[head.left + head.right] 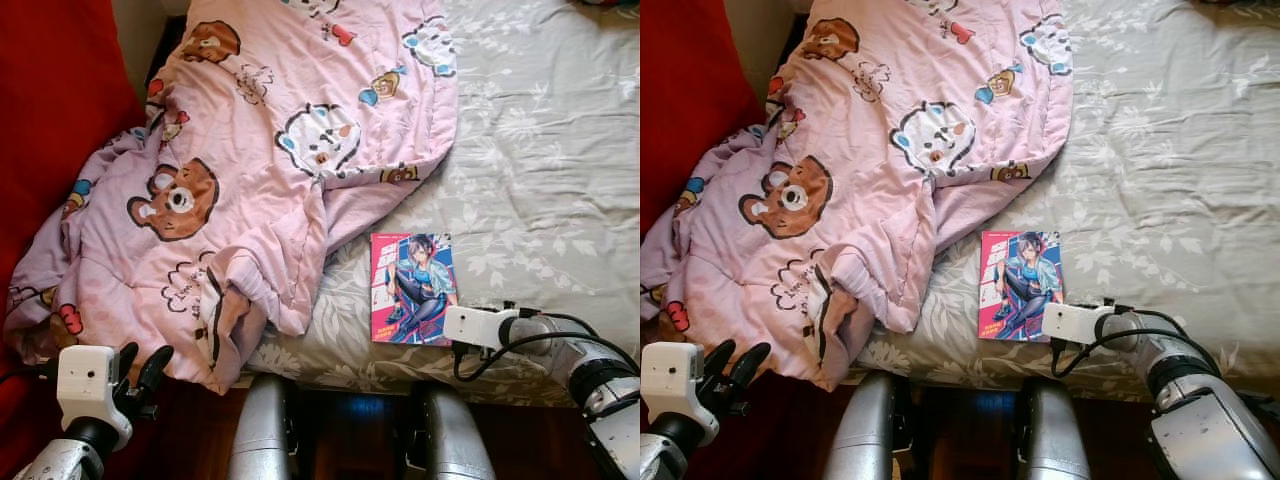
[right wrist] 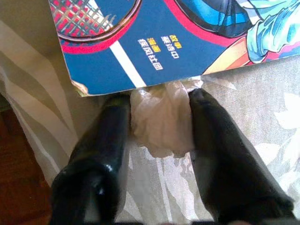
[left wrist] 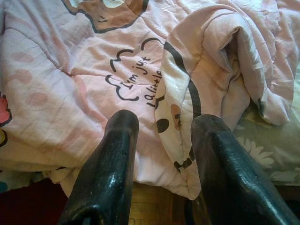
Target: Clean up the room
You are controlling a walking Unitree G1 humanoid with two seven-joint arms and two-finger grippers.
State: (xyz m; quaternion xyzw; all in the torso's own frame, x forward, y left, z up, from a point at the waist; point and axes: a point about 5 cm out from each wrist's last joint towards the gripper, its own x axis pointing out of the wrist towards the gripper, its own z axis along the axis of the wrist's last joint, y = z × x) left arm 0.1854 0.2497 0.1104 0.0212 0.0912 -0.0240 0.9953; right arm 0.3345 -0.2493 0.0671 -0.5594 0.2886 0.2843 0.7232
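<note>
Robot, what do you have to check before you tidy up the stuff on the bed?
1. Right gripper has the crumpled tissue between its fingers: ok, though whether they squeeze it tight, cannot tell.
2. Tissue free of the comic book: not ok, it sits right at the book's right edge and may be tucked under it.
3. Comic book lying flat on the grey bedsheet: ok.
4. Left gripper open and aimed at the pink blanket: ok, nothing held.
5. Blanket fully on the bed: not ok, its bunched corner hangs over the edge.
</note>
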